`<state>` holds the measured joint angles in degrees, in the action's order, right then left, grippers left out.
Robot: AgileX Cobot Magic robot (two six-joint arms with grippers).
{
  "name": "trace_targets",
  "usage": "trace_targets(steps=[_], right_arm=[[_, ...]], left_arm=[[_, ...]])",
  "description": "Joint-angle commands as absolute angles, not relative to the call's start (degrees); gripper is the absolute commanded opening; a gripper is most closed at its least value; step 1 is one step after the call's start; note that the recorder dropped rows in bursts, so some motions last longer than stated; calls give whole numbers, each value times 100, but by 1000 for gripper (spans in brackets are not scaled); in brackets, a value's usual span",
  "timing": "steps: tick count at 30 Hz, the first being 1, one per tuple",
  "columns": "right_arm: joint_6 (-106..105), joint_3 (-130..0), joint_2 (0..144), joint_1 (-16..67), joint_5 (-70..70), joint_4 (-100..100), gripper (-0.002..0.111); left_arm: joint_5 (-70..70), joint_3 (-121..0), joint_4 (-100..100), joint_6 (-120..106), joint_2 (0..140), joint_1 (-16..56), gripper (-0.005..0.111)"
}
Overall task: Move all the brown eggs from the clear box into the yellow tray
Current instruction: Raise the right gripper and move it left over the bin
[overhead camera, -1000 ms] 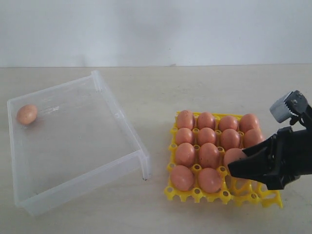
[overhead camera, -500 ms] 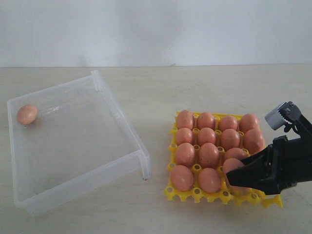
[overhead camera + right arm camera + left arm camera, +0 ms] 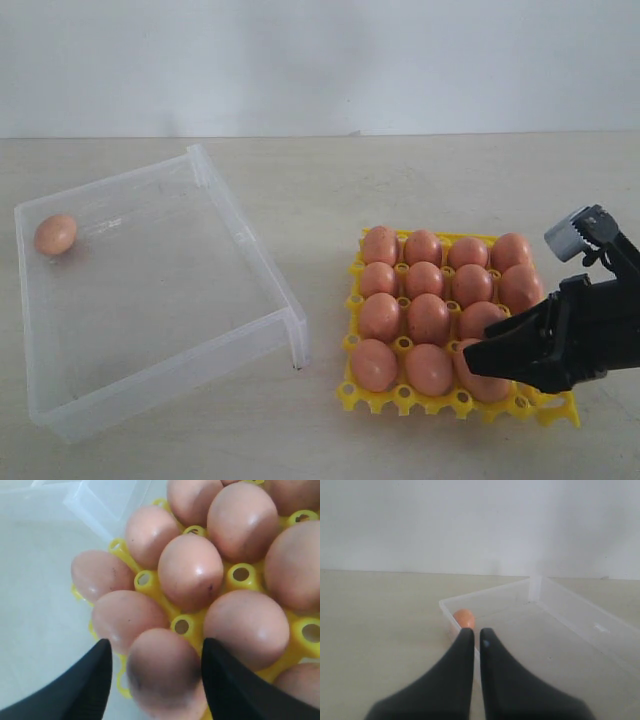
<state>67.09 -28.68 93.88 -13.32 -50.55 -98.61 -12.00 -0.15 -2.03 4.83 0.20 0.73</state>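
Note:
The yellow tray (image 3: pixel 400 398) holds several brown eggs (image 3: pixel 428 318) and stands right of the clear box (image 3: pixel 250 250). One brown egg (image 3: pixel 55 234) lies alone in the box's far left corner. My right gripper (image 3: pixel 475 358) is low over the tray's front row. In the right wrist view its jaws (image 3: pixel 156 652) stand open on either side of an egg (image 3: pixel 165 675) that rests in a tray cell, with a gap on one side. My left gripper (image 3: pixel 476 632) is shut and empty, outside the box wall, pointing at the lone egg (image 3: pixel 464 617).
The clear box's near right corner post (image 3: pixel 296 340) stands close to the tray's left edge. Bare table (image 3: pixel 320 190) lies behind both. In the left wrist view the box's low wall (image 3: pixel 570 615) runs away toward the back.
My right gripper came down and lowered its egg into a front-row tray cell. Its jaws have spread apart off the egg. The lone egg in the box has not moved.

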Motion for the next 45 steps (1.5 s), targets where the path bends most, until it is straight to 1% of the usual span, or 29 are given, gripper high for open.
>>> trace_targets(steps=[1,10,13,17,19,22,25,29,31,32,33,35,37,38,40,42,45], right_arm=[[6696,-2866,9390,-1348,-5075,-9772,50],[6696,-2866,9378,-1348,-5218,-9772,50],[6849,-2866,9378,-1348,-5754,-9772,50],[6976,-2866,9378,-1348,-6996,-9527,50],[6976,-2866,9378,-1348,-6996,-9148,50],[7071,-2876,9253,-1155,-6996,-8542,50],[7059,-3014,9112,-826,-6996,-8497,50],[6997,-3508,8953,3,-6996,-8470,50],[6986,-3925,8909,651,-6996,-8446,50],[7001,-4116,8909,942,-6741,-8435,50],[7094,-4356,8909,1321,-6081,-8431,49],[7696,-4775,8932,2129,-4394,-8422,43],[8454,-5175,9056,2894,-2554,-8473,31],[8619,-5349,9117,3141,-1983,-8503,26],[8782,-5656,9288,3592,-1673,-8516,19],[8853,-5940,9475,3846,-1885,-8505,20],[9698,-6460,9867,4055,-2110,-8515,29]], left_arm=[[-1188,0,-211,493,0,62,4],[-1188,0,-211,493,0,62,4],[-1188,0,-211,493,0,62,4],[-1188,0,-211,493,0,62,4],[-1177,0,-211,493,0,62,4],[-1177,0,-211,493,0,62,4],[-1177,0,-211,493,0,62,4],[-1177,0,-211,493,0,62,4],[-1189,0,-211,493,0,62,4],[-1189,0,-211,493,0,62,4],[-1178,0,-211,493,0,62,4],[-1178,0,-211,493,0,62,4],[-1178,0,-211,493,0,62,4],[-1178,0,-211,493,0,62,4],[-1178,0,-211,493,0,62,4],[-1178,0,-211,493,0,62,4],[-1178,0,-211,493,0,62,4]])
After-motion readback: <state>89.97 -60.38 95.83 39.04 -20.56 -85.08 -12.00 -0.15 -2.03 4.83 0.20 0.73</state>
